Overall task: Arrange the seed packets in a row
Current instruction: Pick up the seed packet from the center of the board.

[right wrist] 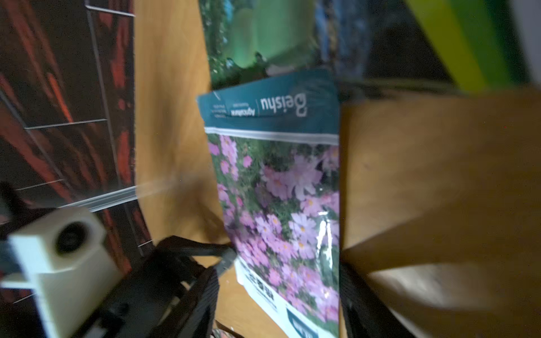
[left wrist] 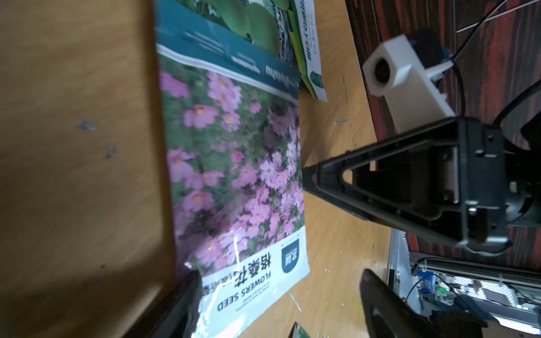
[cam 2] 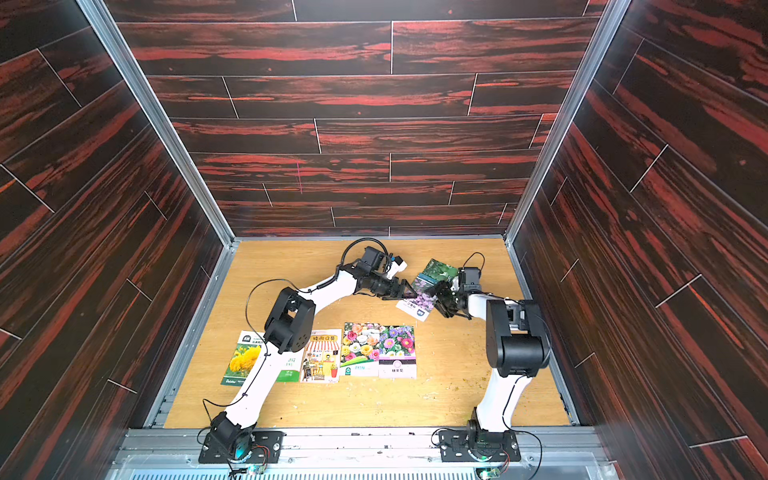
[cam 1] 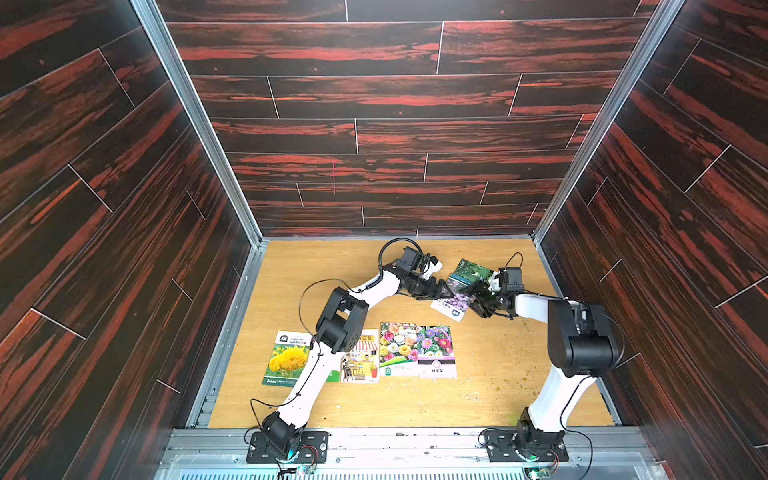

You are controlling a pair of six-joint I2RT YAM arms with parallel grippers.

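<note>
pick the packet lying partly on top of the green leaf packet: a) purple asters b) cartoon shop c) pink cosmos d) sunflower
c, in the left wrist view the teal end of the pink cosmos packet covers part of the green leaf packet.

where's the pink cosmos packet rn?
Pink cosmos packet: right of centre toward the back of the table in both top views, between the left gripper and right gripper, overlapping the green-leaf packet.

The pink-flowered packet (left wrist: 234, 175) bears a teal band, the leaf packet (left wrist: 251, 26) is green
</note>
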